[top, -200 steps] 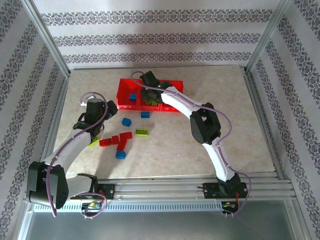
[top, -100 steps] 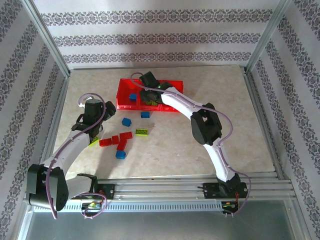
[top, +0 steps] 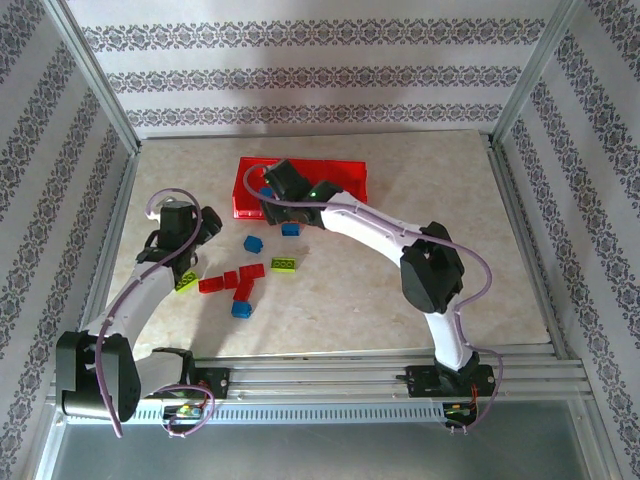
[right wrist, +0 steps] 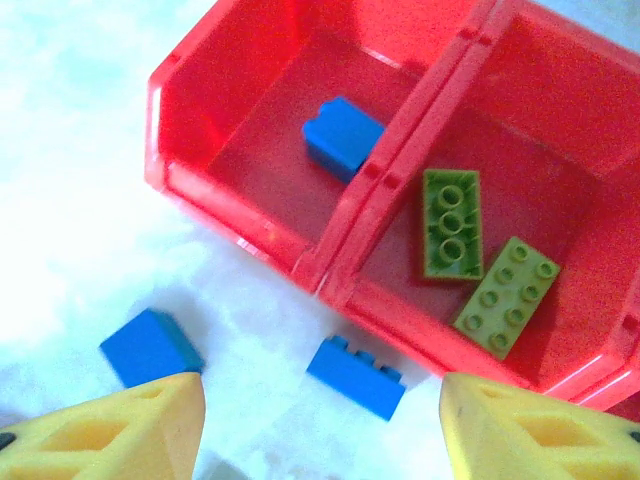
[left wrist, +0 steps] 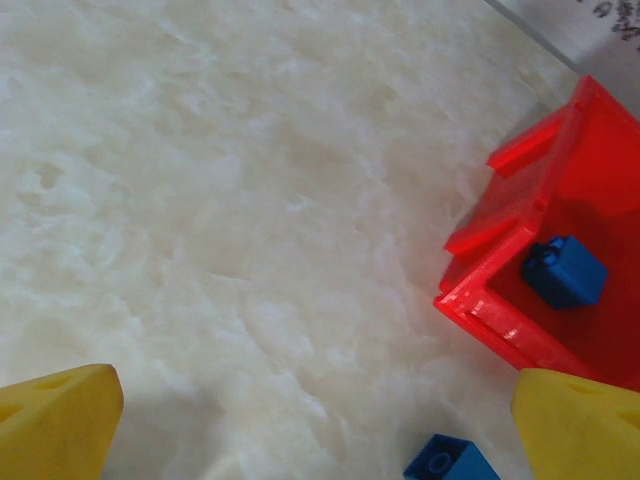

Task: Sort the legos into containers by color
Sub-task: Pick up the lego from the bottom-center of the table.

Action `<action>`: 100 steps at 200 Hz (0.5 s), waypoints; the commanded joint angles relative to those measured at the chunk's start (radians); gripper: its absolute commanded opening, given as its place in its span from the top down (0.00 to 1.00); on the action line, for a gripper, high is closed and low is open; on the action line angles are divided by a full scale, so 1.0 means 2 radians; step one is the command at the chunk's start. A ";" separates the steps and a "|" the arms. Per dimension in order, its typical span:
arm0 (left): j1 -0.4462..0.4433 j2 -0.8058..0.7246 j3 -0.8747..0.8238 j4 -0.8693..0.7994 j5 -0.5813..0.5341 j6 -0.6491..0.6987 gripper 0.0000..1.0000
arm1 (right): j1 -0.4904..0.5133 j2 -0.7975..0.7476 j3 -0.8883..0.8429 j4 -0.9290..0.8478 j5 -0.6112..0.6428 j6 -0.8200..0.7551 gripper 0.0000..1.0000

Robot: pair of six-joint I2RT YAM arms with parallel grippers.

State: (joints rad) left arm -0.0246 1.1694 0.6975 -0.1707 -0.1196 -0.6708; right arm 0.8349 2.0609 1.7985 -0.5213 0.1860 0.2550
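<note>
The red tray (top: 350, 168) sits at the far middle of the table (top: 480, 250). Its left compartment holds one blue brick (right wrist: 343, 137), and the middle one holds two green bricks (right wrist: 450, 222) (one studs up, one upside down). The right gripper (right wrist: 320, 430) hangs over the tray's near-left corner, fingers apart and empty. The left gripper (left wrist: 320, 430), left of the tray, is spread wide and holds nothing. Loose red bricks (top: 232, 281) lie nearer.

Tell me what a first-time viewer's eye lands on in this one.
The opaque red tray at the far middle of the table grabs attention, with a blue brick in its left compartment and two lime green bricks in the middle one. The right hand hovers open and empty over the tray's left part. Loose bricks, red, blue and green, lie scattered on the pale marble nearer the arms.
</note>
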 commanded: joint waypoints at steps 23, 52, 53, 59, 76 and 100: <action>0.028 -0.008 -0.005 -0.020 0.017 -0.006 0.00 | 0.047 -0.025 -0.058 -0.002 0.022 -0.050 0.37; 0.040 -0.009 -0.007 -0.021 0.020 -0.007 0.00 | 0.075 -0.022 -0.067 -0.022 0.016 -0.060 0.37; 0.040 -0.009 -0.007 -0.021 0.020 -0.007 0.00 | 0.076 -0.022 -0.067 -0.023 0.016 -0.059 0.37; 0.044 -0.009 -0.007 -0.021 0.021 -0.007 0.00 | 0.081 -0.019 -0.065 -0.029 0.015 -0.056 0.37; 0.054 -0.008 -0.007 -0.024 0.024 -0.007 0.00 | 0.095 -0.008 -0.055 -0.041 0.005 -0.043 0.33; 0.067 -0.009 -0.009 -0.028 0.028 -0.006 0.00 | 0.111 0.025 -0.009 -0.079 -0.009 -0.008 0.22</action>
State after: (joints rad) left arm 0.0792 1.1694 0.6975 -0.1780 -0.0784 -0.6712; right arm 1.0302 2.0556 1.6890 -0.5964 0.1928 0.1810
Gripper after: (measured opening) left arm 0.996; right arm 0.730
